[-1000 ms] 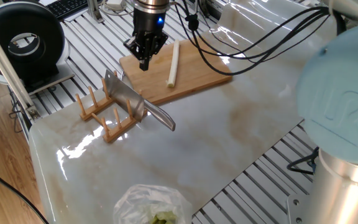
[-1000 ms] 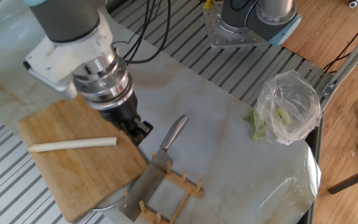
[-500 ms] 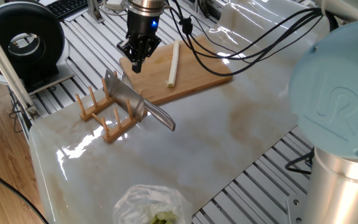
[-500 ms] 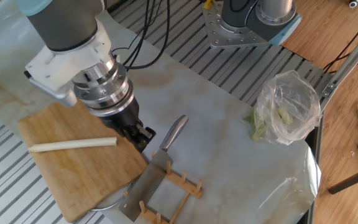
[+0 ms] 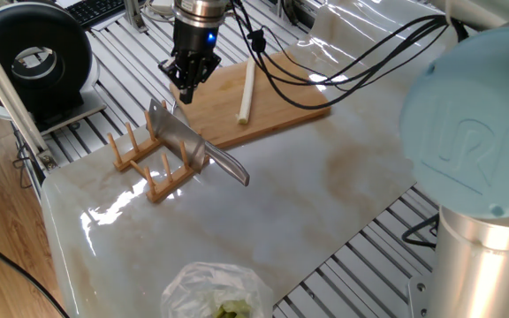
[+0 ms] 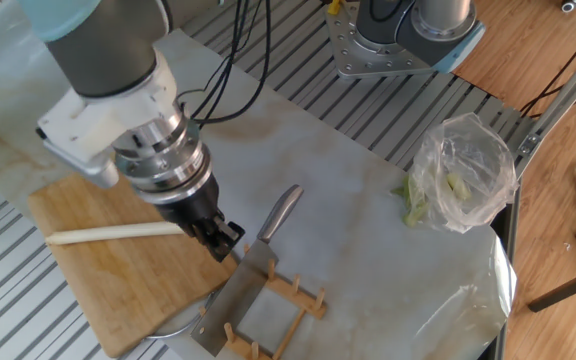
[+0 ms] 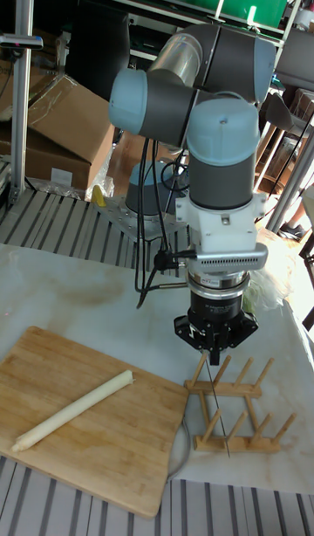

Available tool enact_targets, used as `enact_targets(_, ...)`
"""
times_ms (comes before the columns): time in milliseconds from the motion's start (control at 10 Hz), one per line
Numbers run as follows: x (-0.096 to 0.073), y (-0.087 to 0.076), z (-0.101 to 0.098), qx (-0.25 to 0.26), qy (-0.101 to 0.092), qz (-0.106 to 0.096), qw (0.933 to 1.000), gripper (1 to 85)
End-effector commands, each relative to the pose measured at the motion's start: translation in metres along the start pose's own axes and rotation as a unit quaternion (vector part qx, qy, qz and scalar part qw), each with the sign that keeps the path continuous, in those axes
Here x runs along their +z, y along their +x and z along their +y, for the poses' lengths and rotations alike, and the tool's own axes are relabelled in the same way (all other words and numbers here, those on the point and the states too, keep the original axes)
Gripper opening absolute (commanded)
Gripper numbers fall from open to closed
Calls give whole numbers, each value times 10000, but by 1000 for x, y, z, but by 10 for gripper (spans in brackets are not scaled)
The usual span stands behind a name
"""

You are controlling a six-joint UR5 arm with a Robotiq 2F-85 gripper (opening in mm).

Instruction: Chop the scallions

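The scallion (image 5: pixel 246 88) is one whole pale stalk lying on the wooden cutting board (image 5: pixel 281 110); it also shows as a stalk (image 6: pixel 108 233) on the board (image 6: pixel 118 290) and again as a stalk (image 7: pixel 74 409). A cleaver (image 5: pixel 182 139) stands on edge in a wooden rack (image 5: pixel 144 168), handle (image 6: pixel 280 212) pointing away from the board. My gripper (image 5: pixel 186 92) hangs at the board's corner, just above the cleaver's blade end (image 6: pixel 233 300). Its fingertips (image 7: pixel 215 374) look shut with nothing between them.
A clear plastic bag (image 6: pixel 463 170) with green bits lies on the marble table (image 5: pixel 325 194), far from the board. A black round device (image 5: pixel 34 57) stands beyond the table's edge. Cables trail from the arm over the board's far side.
My gripper has moved from over the cutting board's edge toward the rack and now sits above the cleaver. The scallion and cleaver have not moved.
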State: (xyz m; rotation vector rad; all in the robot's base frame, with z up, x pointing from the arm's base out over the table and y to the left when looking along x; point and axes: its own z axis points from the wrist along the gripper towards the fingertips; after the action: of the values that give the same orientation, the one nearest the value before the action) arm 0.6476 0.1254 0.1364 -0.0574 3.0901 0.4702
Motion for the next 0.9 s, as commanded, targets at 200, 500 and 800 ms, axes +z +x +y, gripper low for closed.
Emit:
enact_targets(200, 10, 0, -6, -199, -207, -81, 9996, 363)
enact_targets(500, 21, -5, -8, -123, -151, -139, 9997, 360)
enact_targets(800, 25, -5, -4, -152, -243, -136, 9995, 337)
